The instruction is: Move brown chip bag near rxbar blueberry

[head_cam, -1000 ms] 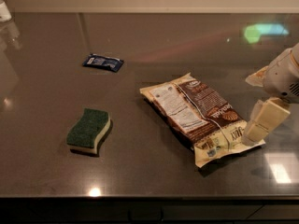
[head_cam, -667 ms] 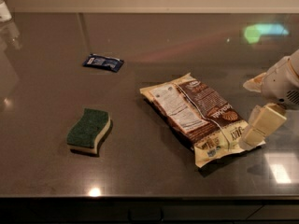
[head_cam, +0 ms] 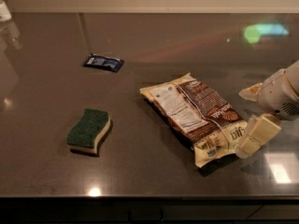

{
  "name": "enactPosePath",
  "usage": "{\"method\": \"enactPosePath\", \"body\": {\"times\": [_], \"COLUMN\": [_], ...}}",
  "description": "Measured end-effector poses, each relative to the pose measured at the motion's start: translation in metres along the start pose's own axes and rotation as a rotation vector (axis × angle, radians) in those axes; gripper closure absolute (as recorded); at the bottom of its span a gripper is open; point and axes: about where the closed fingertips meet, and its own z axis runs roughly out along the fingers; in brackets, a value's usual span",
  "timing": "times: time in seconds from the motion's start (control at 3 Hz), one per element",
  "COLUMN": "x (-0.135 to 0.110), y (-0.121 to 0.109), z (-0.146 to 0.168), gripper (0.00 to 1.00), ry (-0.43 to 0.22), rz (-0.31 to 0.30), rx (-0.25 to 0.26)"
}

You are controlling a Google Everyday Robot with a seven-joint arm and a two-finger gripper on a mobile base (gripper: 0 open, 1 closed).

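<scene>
The brown chip bag (head_cam: 198, 118) lies flat on the dark table, right of centre, label side up, running from back left to front right. The rxbar blueberry (head_cam: 103, 62) lies flat at the back left, well apart from the bag. My gripper (head_cam: 252, 113) comes in from the right edge, just right of the bag's near end. It is open and holds nothing. One pale finger (head_cam: 256, 135) sits next to the bag's front right corner, and the other finger (head_cam: 249, 92) is farther back.
A green sponge (head_cam: 88, 130) with a cream underside lies at the front left. A pale object (head_cam: 3, 10) stands at the far left back corner. The table's front edge (head_cam: 140, 197) runs along the bottom. Light reflections show on the tabletop.
My gripper has come down a little, closer to the bag's near right corner. The bag, the bar and the sponge have not moved.
</scene>
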Motion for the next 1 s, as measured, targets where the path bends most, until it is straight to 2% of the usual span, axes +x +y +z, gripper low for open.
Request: {"method": "enactPosePath", "body": {"times": [0.33,0.67,1.0], "x": [0.0026,0.0040,0.0050], "y": [0.0026,0.0049,0.0060], "z": [0.0076,0.0126,0.0151], "gripper": [0.00,0.13,0.36], "ry": [-0.009,-0.020,-0.029], "rz": [-0.001,0.000,0.006], "rx": [-0.001,-0.001,-0.001]}}
